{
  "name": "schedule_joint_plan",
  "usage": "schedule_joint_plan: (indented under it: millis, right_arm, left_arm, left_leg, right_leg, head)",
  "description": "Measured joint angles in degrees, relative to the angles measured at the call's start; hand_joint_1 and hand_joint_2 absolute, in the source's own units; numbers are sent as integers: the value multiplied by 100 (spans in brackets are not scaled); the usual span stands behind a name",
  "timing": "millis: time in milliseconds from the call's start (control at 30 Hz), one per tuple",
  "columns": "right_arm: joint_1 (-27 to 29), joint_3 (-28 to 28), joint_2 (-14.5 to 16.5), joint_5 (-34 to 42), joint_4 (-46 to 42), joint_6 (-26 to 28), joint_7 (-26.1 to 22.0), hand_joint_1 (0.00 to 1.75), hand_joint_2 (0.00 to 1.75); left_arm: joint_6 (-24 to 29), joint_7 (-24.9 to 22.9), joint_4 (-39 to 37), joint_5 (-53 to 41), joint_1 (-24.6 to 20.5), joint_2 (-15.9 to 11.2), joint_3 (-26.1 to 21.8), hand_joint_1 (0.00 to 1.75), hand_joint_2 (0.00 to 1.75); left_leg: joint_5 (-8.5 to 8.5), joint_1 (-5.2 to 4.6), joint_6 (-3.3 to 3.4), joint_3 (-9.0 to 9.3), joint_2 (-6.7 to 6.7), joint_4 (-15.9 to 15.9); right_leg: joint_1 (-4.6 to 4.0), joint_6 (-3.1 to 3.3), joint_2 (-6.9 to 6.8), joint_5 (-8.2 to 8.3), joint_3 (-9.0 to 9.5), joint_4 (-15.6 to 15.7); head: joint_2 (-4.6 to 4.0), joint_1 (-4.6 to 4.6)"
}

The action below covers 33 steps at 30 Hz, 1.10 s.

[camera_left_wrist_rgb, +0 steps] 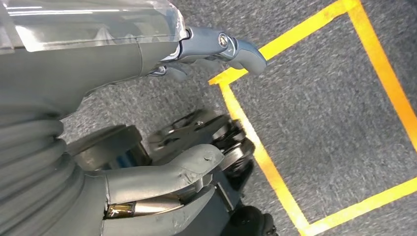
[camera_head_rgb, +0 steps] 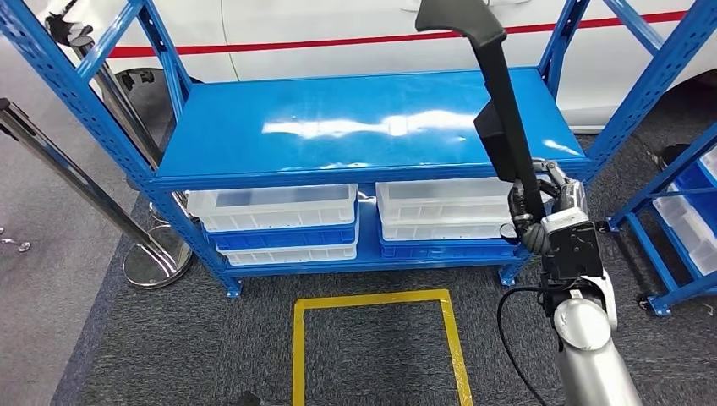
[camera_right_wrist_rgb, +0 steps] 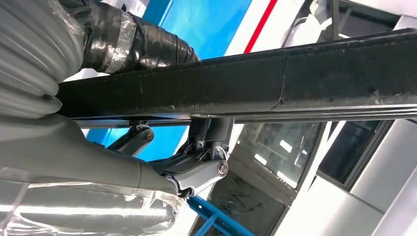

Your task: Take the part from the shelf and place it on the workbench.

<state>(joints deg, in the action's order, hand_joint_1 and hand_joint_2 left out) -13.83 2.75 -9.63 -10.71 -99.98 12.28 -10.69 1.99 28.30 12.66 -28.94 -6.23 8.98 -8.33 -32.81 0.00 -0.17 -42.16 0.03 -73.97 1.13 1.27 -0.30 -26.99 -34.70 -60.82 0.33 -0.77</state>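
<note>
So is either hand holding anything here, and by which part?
The right hand grips the long black part near its lower end, holding it upright over the shelf. The left hand holds nothing.

- No writing, label, brand, number or sign can be read in any view.
- The long black bar-shaped part (camera_head_rgb: pixel 506 110), the blue metal shelf rack (camera_head_rgb: pixel 363 127) and the white plastic bins (camera_head_rgb: pixel 279 207) carry no legible marks.
</note>
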Motion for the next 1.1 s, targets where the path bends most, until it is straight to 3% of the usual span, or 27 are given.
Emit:
schedule_joint_plan:
  millis: [33, 67, 167, 233, 333, 367, 400, 467, 533, 567, 633, 700, 833, 900, 1000, 1067, 1100]
  right_arm:
    - [1, 0, 2, 0, 1, -1, 0, 175, 175]
    - [2, 0, 4, 0, 1, -1, 0, 175, 175]
    - [-1, 0, 5, 0, -1, 0, -1, 175, 175]
    - [-4, 1, 9, 0, -1, 1, -1, 175, 175]
    - [5, 2, 18, 0, 0, 1, -1, 175, 175]
    - [8, 2, 19, 0, 1, 1, -2, 175, 175]
    - [11, 2, 19, 0, 1, 2, -2, 175, 175]
    - [22, 3, 19, 0, 5, 3, -2, 175, 175]
    - [43, 4, 20, 0, 13, 3, 1, 175, 175]
    - [50, 4, 21, 0, 16, 3, 2, 175, 175]
    - [48, 4, 21, 0, 16, 3, 3, 175, 175]
    - [46, 5, 23, 0, 14, 3, 3, 175, 175]
    - [49, 6, 28, 0, 13, 4, -2, 175, 175]
    - [44, 7, 31, 0, 15, 3, -1, 175, 175]
    - [43, 9, 34, 0, 14, 3, -1, 175, 175]
    - [44, 9, 34, 0, 14, 3, -1, 175, 175]
    - [44, 9, 34, 0, 14, 3, 0, 175, 175]
  left_arm:
    - [0, -1, 0, 0, 1, 0, 0, 0, 175]
    - [0, -1, 0, 0, 2, 0, 0, 0, 175]
    - [0, -1, 0, 0, -8, 0, -2, 0, 175]
    - [0, 0, 0, 0, -15, 0, -7, 0, 175]
    - [0, -1, 0, 0, -9, 1, -18, 0, 175]
    - [0, -2, 0, 0, -7, 2, -21, 0, 175]
    - [2, -2, 0, 2, -7, 2, -24, 0, 175]
    - [3, -4, 0, 2, -6, 3, -27, 0, 175]
    - [1, -5, 0, 0, 2, 4, -28, 0, 175]
    - [1, -6, 0, 0, 7, 4, -28, 0, 175]
    - [0, -6, 0, 0, 10, 4, -28, 0, 175]
    - [0, -6, 0, 0, 7, 4, -30, 0, 175]
    - [0, -12, 0, 0, 18, 4, -34, 0, 175]
    - [0, -12, 0, 0, 19, 4, -35, 0, 175]
    - [-1, -11, 0, 0, 21, 4, -35, 0, 175]
    - [-2, -12, 0, 0, 23, 4, -35, 0, 175]
    - [-2, -13, 0, 0, 23, 4, -35, 0, 175]
  left_leg:
    - [-36, 11, -9, 13, 0, -133]
    - [28, 16, -3, 133, -1, -54]
    - [341, -8, 95, 919, -11, 1041]
    - [395, -57, 152, 1187, -20, 1503]
    - [536, -92, 235, 1188, -5, 1684]
    - [612, -84, 277, 1183, 9, 1750]
    - [684, -72, 315, 1165, 23, 1807]
    - [774, -74, 358, 1059, 37, 1816]
    - [829, -79, 352, 918, 39, 1753]
    - [848, -77, 344, 842, 39, 1703]
    - [858, -68, 313, 685, 39, 1554]
    - [852, -86, 259, 549, 34, 1394]
    - [897, -84, 145, 446, 25, 1299]
    - [680, -64, 73, 334, 13, 1065]
    - [51, -10, -16, 33, 9, 138]
    - [-53, 6, -16, 71, 8, -79]
    - [34, 4, 10, 253, 7, 129]
  right_leg:
    - [-4, -5, 0, 40, -53, -1]
    - [-8, -12, 1, 79, -101, -2]
    - [-19, -49, 5, 184, -198, 1]
    - [0, -115, -1, 253, -214, 25]
    - [29, -227, -4, 325, -229, 79]
    - [26, -244, 0, 237, -266, 7]
    - [20, -254, 7, 71, -336, -167]
    - [17, -262, 22, -401, -555, -810]
    - [22, -284, 26, -639, -657, -1287]
    - [30, -298, 23, -604, -571, -1252]
    - [54, -319, 11, -403, -158, -668]
    - [45, -285, 20, -282, 123, -181]
    - [18, -108, 43, -186, 62, -138]
    - [35, -32, 30, -103, 3, -118]
    - [15, 13, 23, 4, -123, -118]
    - [-8, 14, 23, 79, -216, -120]
    - [-19, 12, 25, 117, -259, -119]
  head:
    - [0, 1]
    - [0, -1]
    - [0, 0]
    - [0, 1]
    - [0, 1]
    - [0, 3]
    - [0, 4]
    - [0, 5]
    - [0, 5]
    - [0, 5]
    - [0, 5]
    - [0, 5]
    - [0, 4]
    - [0, 3]
    - [0, 3]
    - [0, 2]
    - [0, 2]
